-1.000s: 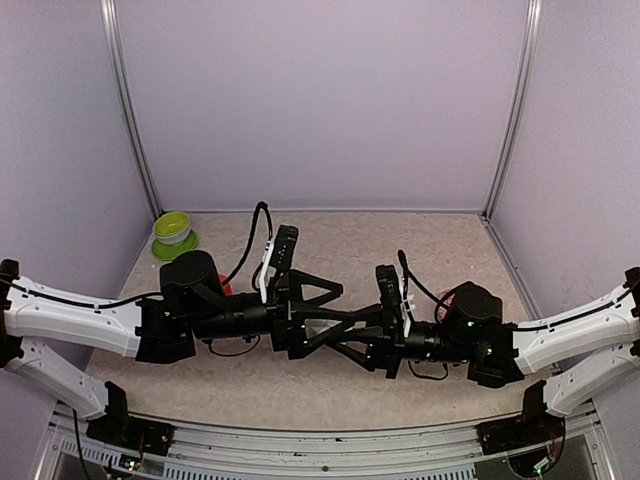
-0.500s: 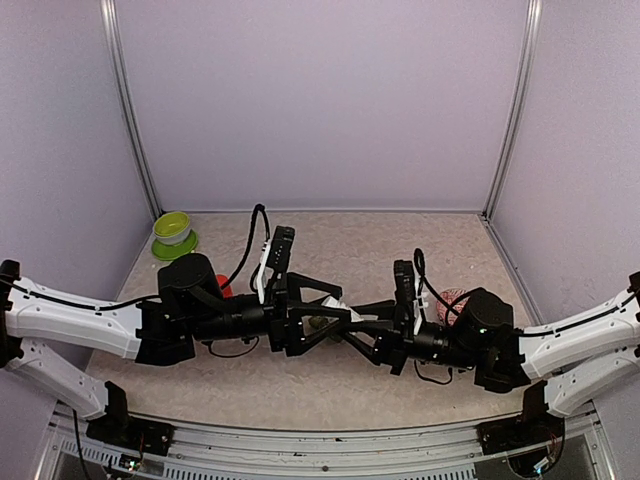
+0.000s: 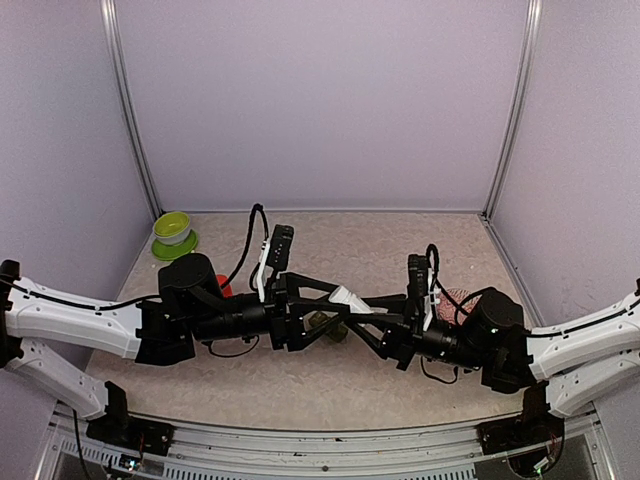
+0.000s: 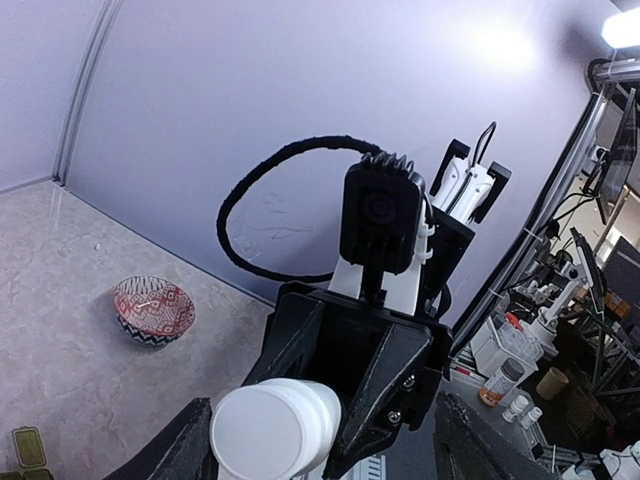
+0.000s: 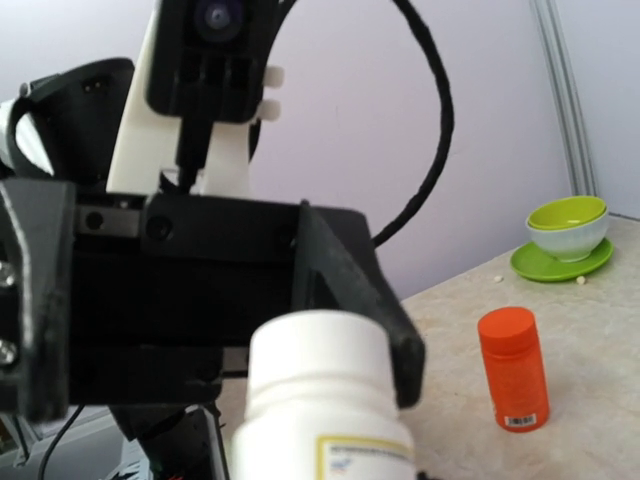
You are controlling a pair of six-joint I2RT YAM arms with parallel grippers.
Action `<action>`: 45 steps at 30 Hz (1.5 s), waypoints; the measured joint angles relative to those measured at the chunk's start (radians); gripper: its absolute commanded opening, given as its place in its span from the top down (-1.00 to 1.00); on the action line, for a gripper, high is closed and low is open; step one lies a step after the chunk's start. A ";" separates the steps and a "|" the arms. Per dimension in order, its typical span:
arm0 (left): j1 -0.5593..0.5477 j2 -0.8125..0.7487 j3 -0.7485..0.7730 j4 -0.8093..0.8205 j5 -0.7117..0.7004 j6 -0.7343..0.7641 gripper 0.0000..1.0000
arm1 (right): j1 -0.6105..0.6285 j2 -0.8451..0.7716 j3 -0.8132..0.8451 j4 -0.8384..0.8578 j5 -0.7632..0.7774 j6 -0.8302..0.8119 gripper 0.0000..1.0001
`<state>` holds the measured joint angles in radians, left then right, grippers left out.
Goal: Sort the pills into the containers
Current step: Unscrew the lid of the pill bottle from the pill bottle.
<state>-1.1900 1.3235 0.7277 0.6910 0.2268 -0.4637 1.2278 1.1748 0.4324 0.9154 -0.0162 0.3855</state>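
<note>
Sorting has hardly begun: the right hand [image 3: 362,312] holds the white pill bottle [image 5: 325,410], not yet opened. The left hand [image 4: 325,450] stands wide around its cap [image 4: 275,430]. The containers [image 4: 28,450] wait on the worktop [image 3: 430,250].

Inventory, positions as seen from above: two arms, the left arm [image 3: 70,318] and the right arm [image 3: 590,340]; one white bottle [image 5: 320,380], centre; one orange bottle [image 5: 511,370], 9 o'clock; one lime bowl [image 3: 172,226], 10 o'clock, on one green saucer [image 3: 186,247]; one patterned bowl [image 4: 153,309], 3 o'clock; one green row of containers [image 4: 28,448], near centre, number of boxes not determinable.
</note>
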 measured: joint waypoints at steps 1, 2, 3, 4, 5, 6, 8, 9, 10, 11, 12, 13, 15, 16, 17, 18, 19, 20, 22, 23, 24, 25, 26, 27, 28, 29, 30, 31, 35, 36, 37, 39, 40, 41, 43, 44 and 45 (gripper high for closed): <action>0.000 0.000 0.000 0.000 0.000 0.000 -0.44 | 0.000 -0.005 0.000 -0.003 0.004 -0.003 0.56; 0.000 0.000 0.000 0.000 0.000 0.000 -0.47 | 0.000 -0.012 -0.001 -0.005 0.008 -0.006 0.56; 0.000 0.000 0.000 0.000 0.000 0.000 -0.50 | 0.000 -0.017 -0.002 -0.006 0.011 -0.010 0.56; 0.000 0.000 0.000 0.000 0.001 -0.001 -0.52 | 0.000 -0.023 -0.002 -0.010 0.015 -0.015 0.56; -0.001 0.000 0.000 0.000 0.001 0.000 -0.55 | 0.000 -0.027 -0.002 -0.012 0.016 -0.022 0.56; -0.001 0.000 0.000 0.000 0.001 -0.002 -0.57 | 0.000 -0.028 -0.002 -0.013 0.016 -0.026 0.56; -0.001 0.000 0.000 0.000 0.000 -0.001 -0.57 | 0.000 -0.028 -0.002 -0.019 0.008 -0.034 0.56; -0.001 -0.001 0.000 0.000 0.000 -0.001 -0.56 | 0.000 -0.026 -0.002 -0.024 -0.005 -0.038 0.56; -0.001 -0.001 0.000 0.000 -0.001 -0.001 -0.53 | 0.000 -0.023 -0.001 -0.027 -0.013 -0.042 0.57; 0.000 -0.001 0.000 0.000 -0.002 -0.001 -0.51 | 0.000 -0.019 -0.001 -0.027 -0.021 -0.044 0.56; 0.000 -0.002 0.000 0.000 -0.004 -0.001 -0.46 | 0.000 -0.013 -0.001 -0.027 -0.032 -0.045 0.56; 0.000 -0.002 0.000 0.000 -0.005 -0.002 -0.39 | 0.000 -0.009 -0.001 -0.028 -0.038 -0.046 0.56; 0.004 -0.004 0.000 0.000 -0.010 -0.003 -0.16 | 0.000 0.000 -0.001 -0.027 -0.050 -0.047 0.57; 0.005 -0.006 0.000 -0.001 -0.014 -0.005 -0.11 | 0.000 0.002 -0.001 -0.027 -0.056 -0.047 0.57; 0.006 -0.007 -0.001 0.000 -0.017 -0.006 -0.10 | 0.000 0.002 -0.001 -0.026 -0.055 -0.047 0.57; 0.010 -0.009 -0.002 0.001 -0.020 -0.006 -0.10 | 0.000 0.002 -0.001 -0.025 -0.054 -0.047 0.56; 0.011 -0.010 -0.002 0.001 -0.020 -0.005 -0.10 | 0.000 0.002 -0.001 -0.026 -0.054 -0.047 0.57; 0.012 -0.011 -0.004 0.001 -0.021 -0.005 -0.10 | 0.000 0.002 -0.001 -0.027 -0.052 -0.047 0.56; 0.012 -0.015 -0.009 0.001 -0.021 -0.005 -0.10 | 0.000 0.001 -0.001 -0.027 -0.050 -0.048 0.56; 0.012 -0.016 -0.010 0.001 -0.021 -0.006 -0.11 | 0.000 0.001 -0.001 -0.027 -0.048 -0.048 0.56; 0.012 -0.016 -0.011 0.001 -0.021 -0.006 -0.11 | 0.000 0.000 -0.001 -0.027 -0.048 -0.048 0.56; 0.012 -0.016 -0.011 0.001 -0.020 -0.007 -0.11 | 0.000 -0.001 -0.001 -0.027 -0.047 -0.049 0.57; 0.013 -0.016 -0.011 0.001 -0.018 -0.008 -0.11 | 0.000 -0.002 -0.001 -0.027 -0.046 -0.050 0.56; 0.013 -0.016 -0.011 0.002 -0.016 -0.008 -0.12 | 0.000 -0.002 -0.001 -0.027 -0.045 -0.051 0.57; 0.013 -0.016 -0.012 0.003 -0.014 -0.009 -0.12 | 0.000 -0.003 -0.001 -0.027 -0.044 -0.052 0.56; 0.013 -0.016 -0.012 0.004 -0.013 -0.010 -0.12 | 0.000 -0.003 -0.001 -0.027 -0.042 -0.052 0.56; 0.013 -0.015 -0.013 0.005 -0.011 -0.011 -0.12 | 0.000 -0.003 -0.001 -0.027 -0.040 -0.052 0.56; 0.013 -0.015 -0.013 0.005 -0.010 -0.011 -0.12 | 0.000 -0.003 -0.001 -0.027 -0.039 -0.052 0.56; 0.017 -0.015 -0.018 0.010 -0.004 -0.016 -0.28 | 0.000 -0.008 -0.002 -0.027 -0.028 -0.052 0.56; 0.017 -0.015 -0.021 0.012 0.000 -0.018 -0.40 | 0.000 -0.011 -0.002 -0.027 -0.025 -0.053 0.56; 0.017 -0.015 -0.024 0.012 0.002 -0.021 -0.51 | 0.000 -0.014 -0.002 -0.027 -0.023 -0.053 0.56; 0.017 -0.015 -0.033 0.014 0.003 -0.027 -0.67 | 0.000 -0.021 -0.002 -0.027 -0.025 -0.056 0.56; 0.017 -0.015 -0.039 0.016 0.004 -0.031 -0.74 | 0.000 -0.021 -0.002 -0.027 -0.031 -0.060 0.57; 0.018 -0.015 -0.044 0.016 0.004 -0.037 -0.78 | 0.000 -0.021 -0.001 -0.028 -0.039 -0.062 0.57; 0.024 -0.015 -0.049 0.018 0.003 -0.045 -0.80 | 0.000 -0.009 0.003 -0.030 -0.065 -0.067 0.57; 0.028 -0.015 -0.050 0.020 0.003 -0.053 -0.80 | 0.000 0.005 0.011 -0.030 -0.080 -0.067 0.57; 0.032 -0.015 -0.050 0.024 0.003 -0.055 -0.78 | 0.000 0.020 0.019 -0.028 -0.093 -0.067 0.57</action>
<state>-1.1580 1.3083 0.6777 0.7147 0.2295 -0.5186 1.2274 1.1950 0.4515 0.8875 -0.1097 0.3187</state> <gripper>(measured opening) 0.897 0.334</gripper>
